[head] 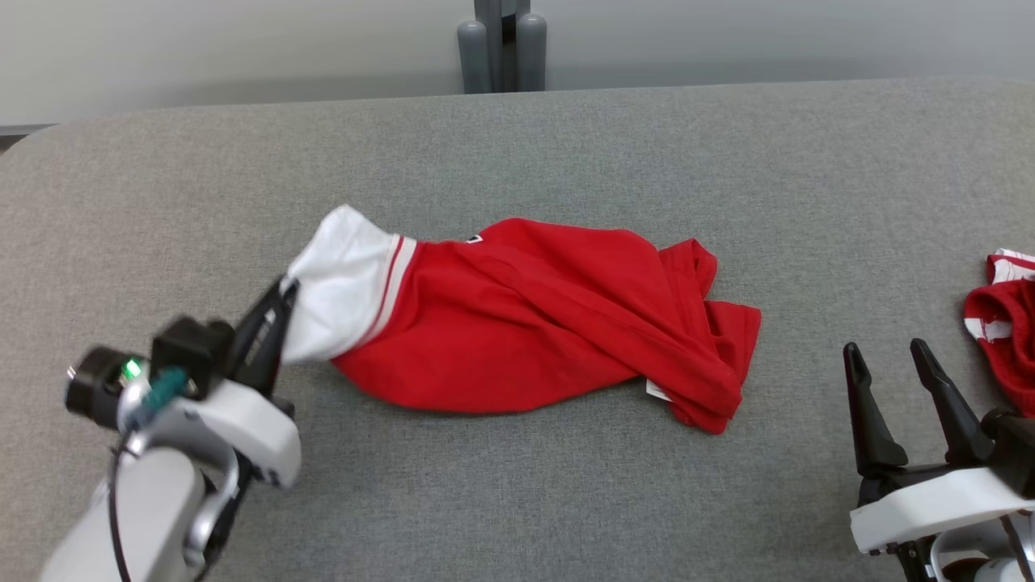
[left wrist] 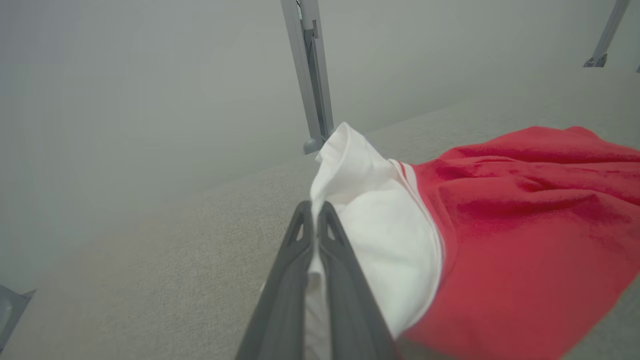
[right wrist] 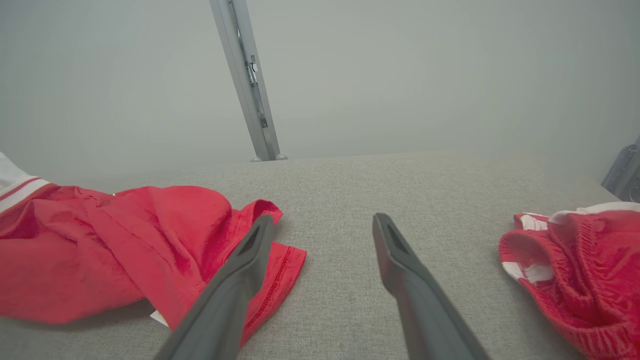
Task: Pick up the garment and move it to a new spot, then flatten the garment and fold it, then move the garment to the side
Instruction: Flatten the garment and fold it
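Note:
A crumpled red garment [head: 534,323] with a white sleeve [head: 344,279] lies in the middle of the grey padded table [head: 566,137]. My left gripper [head: 287,289] is shut on the white sleeve's edge at the garment's left end; in the left wrist view its fingers [left wrist: 316,210] pinch the white cloth [left wrist: 380,210], with the red body [left wrist: 530,215] spreading right. My right gripper [head: 887,352] stands open at the lower right, apart from the garment. Seen from the right wrist, its fingertips [right wrist: 324,222] are spread, the garment's hem [right wrist: 270,260] lying by the left finger.
A second red and white garment [head: 1007,323] lies bunched at the table's right edge, also close to my right gripper in the right wrist view [right wrist: 580,270]. A grey post [head: 501,40] stands behind the table's far edge. Bare grey surface surrounds the garment.

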`<state>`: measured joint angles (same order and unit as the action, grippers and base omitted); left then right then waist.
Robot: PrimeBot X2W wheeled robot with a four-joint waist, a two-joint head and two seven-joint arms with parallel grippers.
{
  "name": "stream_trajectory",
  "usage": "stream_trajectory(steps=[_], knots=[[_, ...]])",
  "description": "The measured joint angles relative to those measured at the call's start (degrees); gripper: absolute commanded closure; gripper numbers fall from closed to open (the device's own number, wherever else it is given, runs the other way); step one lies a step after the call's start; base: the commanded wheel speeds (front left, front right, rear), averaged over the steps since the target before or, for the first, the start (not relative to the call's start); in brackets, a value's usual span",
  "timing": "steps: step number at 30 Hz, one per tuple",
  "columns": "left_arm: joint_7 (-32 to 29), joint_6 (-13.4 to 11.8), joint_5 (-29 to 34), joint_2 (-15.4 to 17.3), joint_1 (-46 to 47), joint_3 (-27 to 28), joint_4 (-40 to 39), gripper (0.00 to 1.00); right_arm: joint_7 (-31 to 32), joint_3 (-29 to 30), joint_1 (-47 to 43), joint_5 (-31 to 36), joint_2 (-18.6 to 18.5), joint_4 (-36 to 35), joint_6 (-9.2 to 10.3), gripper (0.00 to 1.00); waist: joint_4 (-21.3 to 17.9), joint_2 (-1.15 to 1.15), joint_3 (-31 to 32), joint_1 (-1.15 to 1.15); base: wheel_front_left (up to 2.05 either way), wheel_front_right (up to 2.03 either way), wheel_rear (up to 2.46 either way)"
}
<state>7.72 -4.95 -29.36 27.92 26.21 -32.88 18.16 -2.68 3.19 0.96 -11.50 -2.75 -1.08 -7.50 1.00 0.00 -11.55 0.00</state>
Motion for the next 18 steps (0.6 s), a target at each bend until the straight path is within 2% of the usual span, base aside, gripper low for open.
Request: stream_trajectory(steps=[6,9,14,18], knots=[[5.49,-1.93,2.50,-1.49,-7.69,-2.58,-1.96,1.00,-0.41,0.81,-0.40,-0.52,0.00,0.38,0.00,0.00,-0.36,0.00,0.00,0.00,0.00,0.00,0.00],[6.52,-2.01,4.53,-2.46,-11.02,-4.64,-2.34,1.00,-0.41,1.45,-0.77,-0.57,-0.01,0.43,0.00,0.00,0.08,0.00,0.16,0.00,0.00,0.00,0.00],[7.02,-0.13,5.48,-5.44,-15.02,-7.48,0.09,1.00,0.20,1.57,-0.72,-0.11,0.00,-0.04,0.00,0.00,1.47,0.00,0.68,0.00,0.00,0.00,0.00],[7.11,0.41,3.28,-7.19,-15.35,-5.78,2.26,1.00,0.54,1.71,-0.63,-0.07,-0.01,-0.35,0.00,0.00,2.24,0.00,1.13,0.00,0.00,0.00,0.00]])
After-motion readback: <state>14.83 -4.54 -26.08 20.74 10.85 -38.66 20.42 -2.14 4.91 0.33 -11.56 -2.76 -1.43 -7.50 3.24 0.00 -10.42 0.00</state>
